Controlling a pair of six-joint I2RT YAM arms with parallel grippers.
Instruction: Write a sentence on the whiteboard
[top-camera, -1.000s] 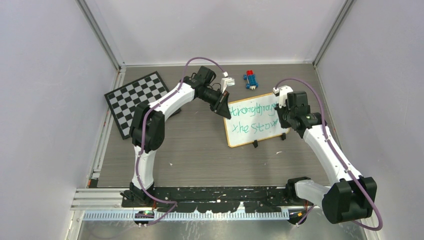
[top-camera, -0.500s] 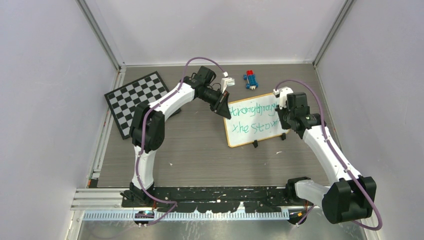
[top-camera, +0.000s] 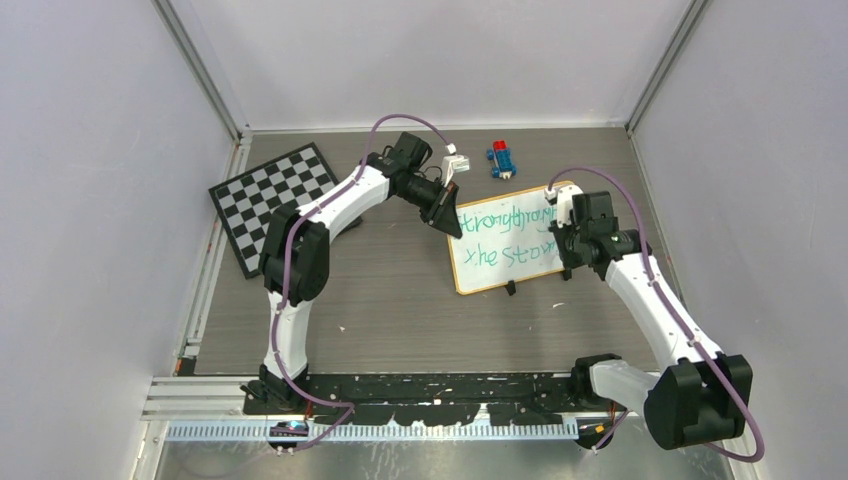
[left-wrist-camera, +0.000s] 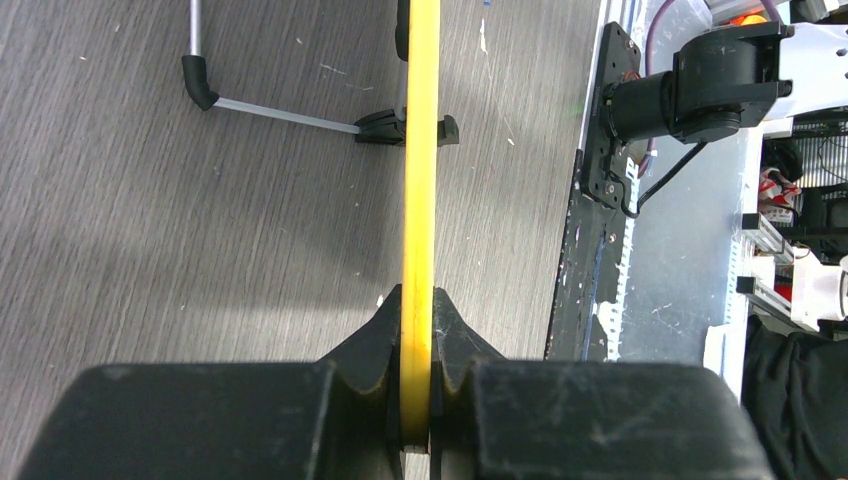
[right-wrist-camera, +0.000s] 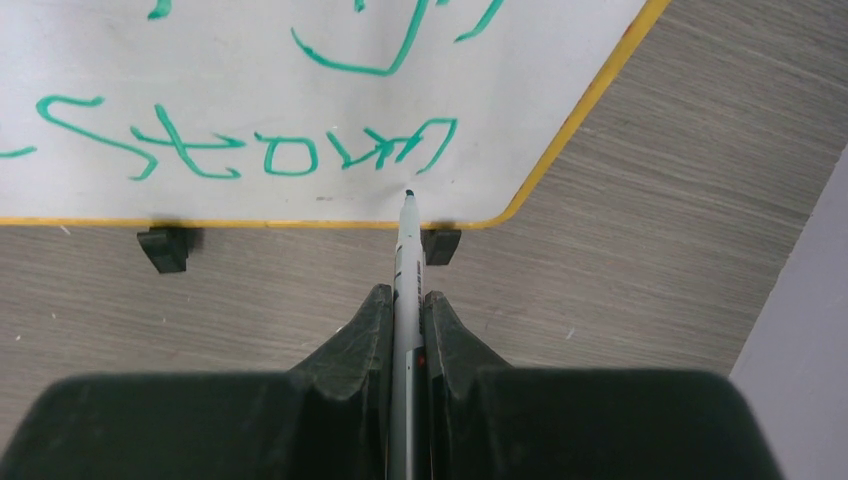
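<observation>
Okay, whiteboard sits right of centre on the table, propped on its black clips. Left gripper is nearly closed, pinching the board's yellow frame at the far-left corner. Right gripper is clamped narrow on a marker, tip aimed at bare white just under the last letters of the sentence, close to the near-right corner. Tip touching the board or not: cannot tell. Green text runs two lines and looks about complete.

Risks: if the tip is down and the arm drifts, a stray stroke through "storm" or over the frame. Pressing hard could push the marker back in the jaws or tip the propped board. A loosening left grip would let the board shift mid-stroke. Wet ink smears if fingers brush it. Checkerboard and toy bricks are well apart, no issue.
</observation>
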